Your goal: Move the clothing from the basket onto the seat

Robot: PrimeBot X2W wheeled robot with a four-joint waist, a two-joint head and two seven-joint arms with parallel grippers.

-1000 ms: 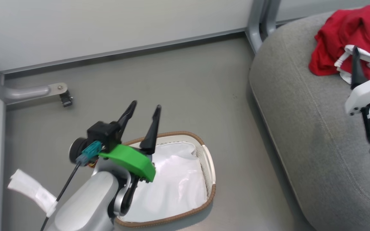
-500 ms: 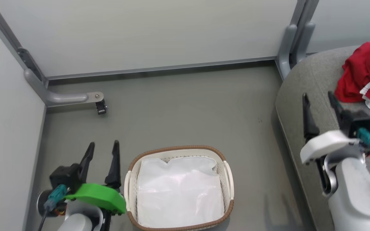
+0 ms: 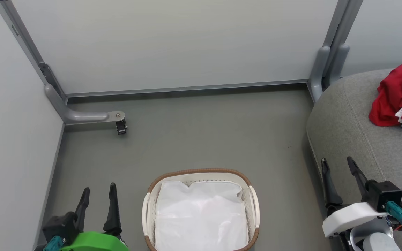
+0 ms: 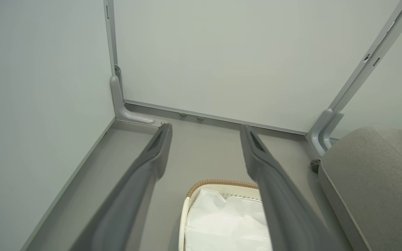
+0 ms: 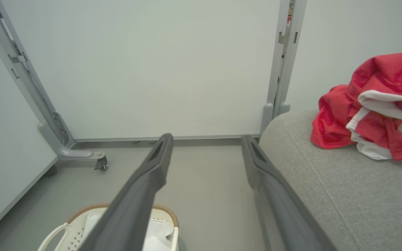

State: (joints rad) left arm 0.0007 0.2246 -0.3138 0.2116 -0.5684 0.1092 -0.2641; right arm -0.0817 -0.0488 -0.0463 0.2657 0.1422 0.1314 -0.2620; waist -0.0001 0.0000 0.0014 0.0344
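The red clothing (image 3: 398, 99) with white trim lies heaped on the grey seat (image 3: 354, 132) at the right; the right wrist view shows the clothing (image 5: 372, 104) on the seat (image 5: 344, 195) too. On the floor stands the white basket (image 3: 201, 176) with its brown rim, holding only a white liner. My left gripper (image 3: 98, 190) is open and empty, left of the basket. My right gripper (image 3: 337, 162) is open and empty, at the seat's left edge. In the left wrist view, the basket (image 4: 222, 184) sits below my left gripper (image 4: 206, 130).
Pale partition panels close off the back and left. A grey panel foot with a caster (image 3: 120, 125) juts onto the floor at the left. A grey post (image 3: 326, 66) stands beside the seat's rounded corner. Bare grey floor (image 3: 204, 132) lies beyond the basket.
The head camera has swung, shifting the whole picture. Both arms have drawn back and down: the left gripper from over the basket to its left, the right gripper away from the clothing.
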